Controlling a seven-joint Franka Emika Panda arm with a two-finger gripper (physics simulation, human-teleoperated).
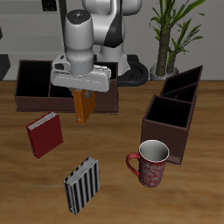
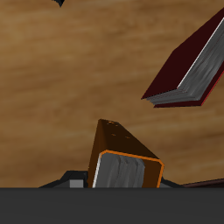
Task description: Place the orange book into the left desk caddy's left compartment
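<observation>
My gripper (image 1: 84, 93) is shut on the orange book (image 1: 84, 107) and holds it upright above the table, in front of the broadside caddy. In the wrist view the orange book (image 2: 128, 164) shows end-on, with its pale page edges inside an orange border. The left desk caddy (image 1: 173, 112) stands slanted and end-on beside the mug, well off to the side of my gripper. Its far end bay (image 1: 187, 81), which appears to be the left compartment, looks empty. Its box section (image 1: 165, 122) is nearer the table's front edge.
A same-looking dark caddy (image 1: 39, 80) stands broadside behind my gripper. A larger red book (image 1: 44, 134) lies below and beside the held book, and also shows in the wrist view (image 2: 188, 66). A grey-striped book (image 1: 82, 185) and a red mug (image 1: 150, 163) stand near the front edge. A potted plant (image 1: 171, 35) is at the back.
</observation>
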